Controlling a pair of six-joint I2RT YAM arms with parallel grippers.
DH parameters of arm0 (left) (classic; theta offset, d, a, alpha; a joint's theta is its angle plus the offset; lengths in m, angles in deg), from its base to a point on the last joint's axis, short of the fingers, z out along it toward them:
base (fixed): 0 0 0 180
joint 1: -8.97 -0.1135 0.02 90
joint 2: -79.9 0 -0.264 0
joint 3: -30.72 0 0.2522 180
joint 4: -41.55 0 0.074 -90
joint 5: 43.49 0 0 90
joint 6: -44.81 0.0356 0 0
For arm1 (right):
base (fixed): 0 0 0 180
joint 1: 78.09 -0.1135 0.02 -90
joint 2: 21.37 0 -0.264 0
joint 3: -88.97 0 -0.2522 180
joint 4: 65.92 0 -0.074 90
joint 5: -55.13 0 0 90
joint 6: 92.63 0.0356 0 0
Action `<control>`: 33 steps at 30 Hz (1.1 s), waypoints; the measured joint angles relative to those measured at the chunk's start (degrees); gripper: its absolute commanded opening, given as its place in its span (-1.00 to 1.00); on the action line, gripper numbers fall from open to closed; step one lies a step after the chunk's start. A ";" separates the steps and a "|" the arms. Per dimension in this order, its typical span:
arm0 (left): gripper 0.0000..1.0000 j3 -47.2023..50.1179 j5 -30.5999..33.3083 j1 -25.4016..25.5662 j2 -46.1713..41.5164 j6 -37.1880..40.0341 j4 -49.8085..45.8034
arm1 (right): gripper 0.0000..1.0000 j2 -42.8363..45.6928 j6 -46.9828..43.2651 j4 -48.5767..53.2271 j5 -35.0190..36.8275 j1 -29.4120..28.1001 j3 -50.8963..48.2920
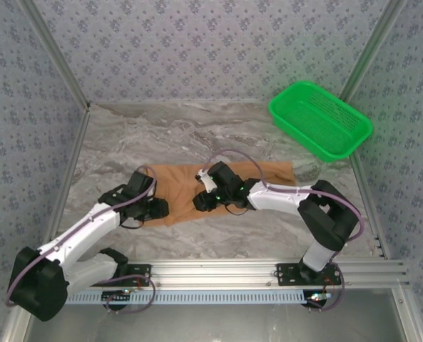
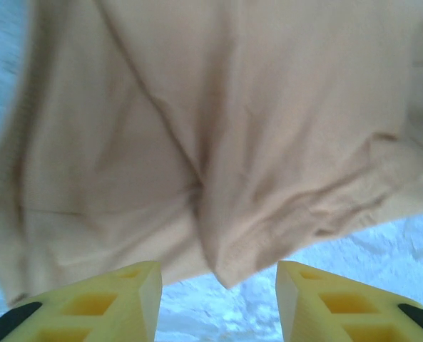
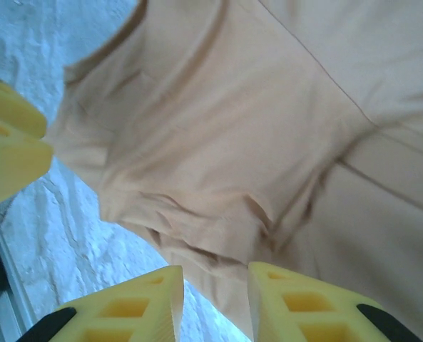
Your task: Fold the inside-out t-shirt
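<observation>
**Inside-out t-shirt: spread on tabletop, both jaws at its near edge**

- Inside-out t-shirt (image 1: 179, 187): orange-tan, wrinkled, lying at the centre of the top view. Its long axis runs left to right across the frame.
- Left gripper (image 1: 156, 208): at the shirt's lower-left corner. Its jaws stand well apart and empty, with a cloth corner just ahead of the gap in the left wrist view (image 2: 218, 271).
- Right gripper (image 1: 200, 201): at the near edge, mid-length. Its jaws are narrowly parted (image 3: 215, 274), the folded edge lies just beyond them, and no pinch is evident.
- Judgement: cloth lies up-frame from both jaws, and the unattended right half is nearer the right arm.
- Tabletop (image 1: 197, 132): grey marble.
- Green basket (image 1: 297, 132): upper right, well apart from the shirt.
</observation>
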 measured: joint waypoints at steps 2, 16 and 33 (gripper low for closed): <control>0.02 -0.02 0.28 -3.85 0.57 0.44 1.27 | -0.46 -2.36 0.39 -1.55 -0.09 -0.70 1.95; 0.69 -4.74 -2.89 -17.51 17.57 6.93 15.23 | -0.46 -12.52 3.21 -1.88 0.31 -1.77 6.47; 0.56 -6.08 -8.13 -15.39 25.46 11.72 19.74 | -0.46 -10.54 3.45 -2.64 -2.60 0.15 4.87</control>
